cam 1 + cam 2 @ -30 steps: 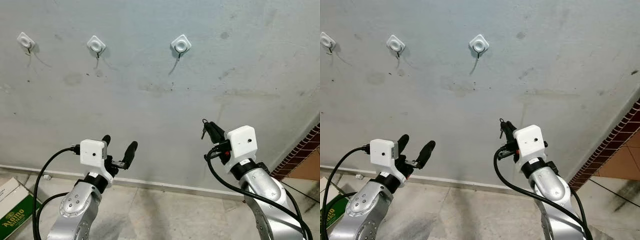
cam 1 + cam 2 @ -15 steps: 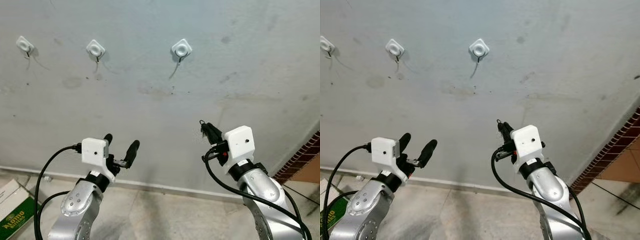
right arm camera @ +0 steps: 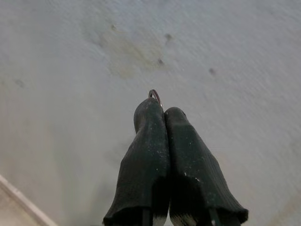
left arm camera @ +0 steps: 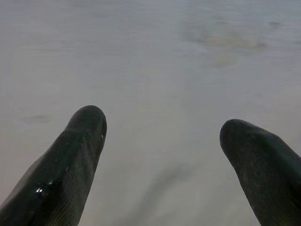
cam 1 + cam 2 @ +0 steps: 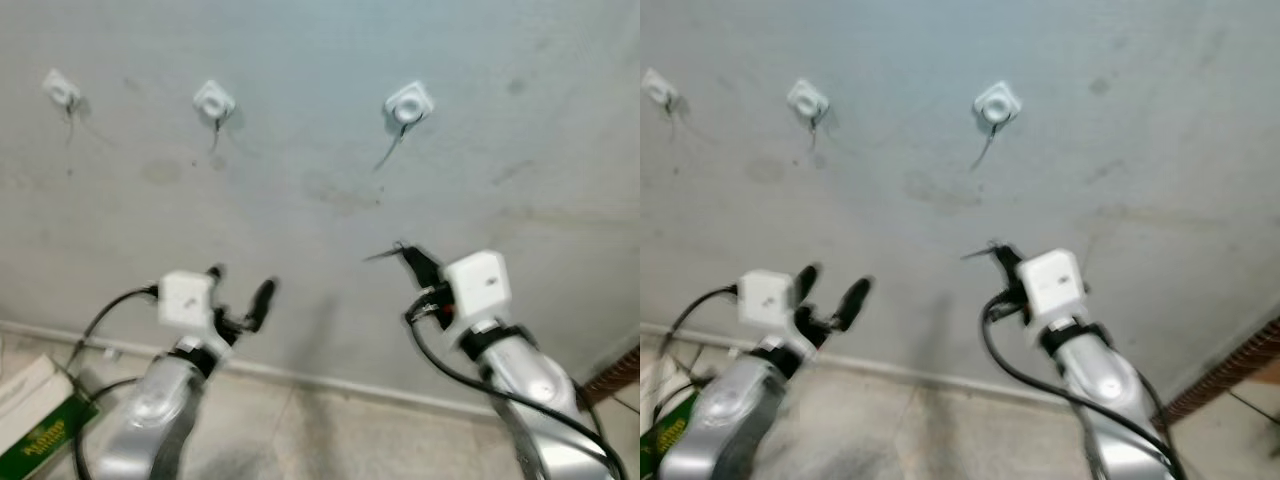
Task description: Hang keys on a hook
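Note:
Three white hooks sit in a row high on the grey wall: a left hook [image 5: 62,90], a middle hook [image 5: 214,100] and a right hook [image 5: 408,103]. My right gripper [image 5: 408,260] is raised below the right hook and a little short of the wall, shut on the keys [image 5: 382,255], which blur out to its left. In the right wrist view the key ring [image 3: 154,94] peeks out above the closed fingertips [image 3: 150,113]. My left gripper [image 5: 238,285] is held lower on the left, open, with nothing between its fingers [image 4: 80,150].
A green and white box [image 5: 30,435] lies on the floor at the lower left. A skirting strip [image 5: 330,382] runs along the foot of the wall. Brickwork [image 5: 612,375] stands at the far right. The eye views are blurred.
The whole view has shifted and blurred, so the camera moved. The keys now swing out to the left of the right gripper. The left gripper stays open.

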Motion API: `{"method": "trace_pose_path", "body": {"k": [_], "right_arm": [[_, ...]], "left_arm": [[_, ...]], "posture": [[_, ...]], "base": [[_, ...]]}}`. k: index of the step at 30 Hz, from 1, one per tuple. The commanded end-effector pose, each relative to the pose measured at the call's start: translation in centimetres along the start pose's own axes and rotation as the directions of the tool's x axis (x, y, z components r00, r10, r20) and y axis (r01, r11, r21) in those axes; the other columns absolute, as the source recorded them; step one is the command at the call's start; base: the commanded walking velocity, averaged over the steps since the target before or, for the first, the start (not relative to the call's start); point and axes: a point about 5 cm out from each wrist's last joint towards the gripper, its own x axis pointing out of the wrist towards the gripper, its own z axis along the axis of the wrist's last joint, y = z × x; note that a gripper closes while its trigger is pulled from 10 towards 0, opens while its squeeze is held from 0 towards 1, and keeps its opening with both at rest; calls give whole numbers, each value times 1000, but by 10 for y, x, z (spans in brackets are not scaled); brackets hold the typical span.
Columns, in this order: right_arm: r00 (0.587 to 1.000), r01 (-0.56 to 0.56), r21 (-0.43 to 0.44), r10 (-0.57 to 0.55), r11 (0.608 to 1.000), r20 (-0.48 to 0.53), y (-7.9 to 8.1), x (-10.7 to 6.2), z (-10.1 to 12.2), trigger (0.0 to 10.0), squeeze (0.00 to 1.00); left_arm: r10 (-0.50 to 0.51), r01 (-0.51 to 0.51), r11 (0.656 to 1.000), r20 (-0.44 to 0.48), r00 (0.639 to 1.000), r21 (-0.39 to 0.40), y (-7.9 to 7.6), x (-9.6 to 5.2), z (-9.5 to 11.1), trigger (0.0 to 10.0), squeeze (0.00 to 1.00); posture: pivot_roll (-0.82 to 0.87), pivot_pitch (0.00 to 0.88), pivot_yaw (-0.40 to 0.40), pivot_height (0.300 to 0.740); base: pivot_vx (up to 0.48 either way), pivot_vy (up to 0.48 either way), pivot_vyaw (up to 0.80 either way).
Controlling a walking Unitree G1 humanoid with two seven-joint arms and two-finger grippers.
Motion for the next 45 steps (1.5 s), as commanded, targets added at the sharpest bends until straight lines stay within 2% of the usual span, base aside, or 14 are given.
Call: {"method": "trace_pose_path", "body": {"k": [1, 12, 16, 19, 20, 24, 29, 33, 45], "right_arm": [[999, -42, 10, 41, 999, 29, 10, 3, 7, 10000, 0], [999, -32, 8, 31, 999, 37, 8, 3, 9, 10000, 0], [997, -29, 14, 28, 999, 66, 8, 10, 18, 10000, 0], [996, -31, 14, 30, 999, 90, 8, 16, 24, 10000, 0], [993, -36, 15, 34, 999, 110, 6, 22, 30, 10000, 0], [988, -46, 12, 44, 999, 146, 3, 33, 40, 10000, 0], [982, -55, 8, 52, 998, 179, -1, 46, 50, 10000, 0], [976, -73, 1, 71, 997, 205, -3, 55, 57, 10000, 0], [963, -89, 7, 84, 996, 256, -6, 70, 70, 10000, 0]], "left_arm": [[40, -40, 999, -19, 999, 17, 11, -6, -1, 10000, 0], [36, -35, 999, -33, 999, 21, 10, -5, -3, 10000, 0], [14, -14, 999, -11, 1000, 43, 6, -3, 2, 10000, 0], [-40, 39, 996, 17, 999, 80, -1, -1, 9, 10000, 0], [-88, 85, 992, 32, 996, 92, -7, -1, 13, 10000, 0], [-160, 156, 983, 34, 987, 98, -15, -2, 15, 10000, 0], [-171, 167, 981, 35, 985, 101, -17, -1, 15, 10000, 0], [-192, 183, 976, 70, 979, 119, -21, 1, 22, 10000, 0], [-222, 207, 971, 130, 966, 122, -29, 8, 36, 10000, 0]], "posture": [[-11, 60, 67, 740], [-14, 61, 67, 740], [-9, 62, 67, 740], [-5, 62, 67, 740], [0, 63, 68, 740], [6, 57, 69, 740], [9, 51, 69, 740], [9, 51, 69, 740], [15, 52, 71, 740]], "base": [[0, 0, 0], [0, 0, 0], [0, 0, 0], [0, 0, 0], [0, 0, 0], [0, 0, 0], [0, 0, 0], [0, 0, 0], [0, 0, 0]]}}
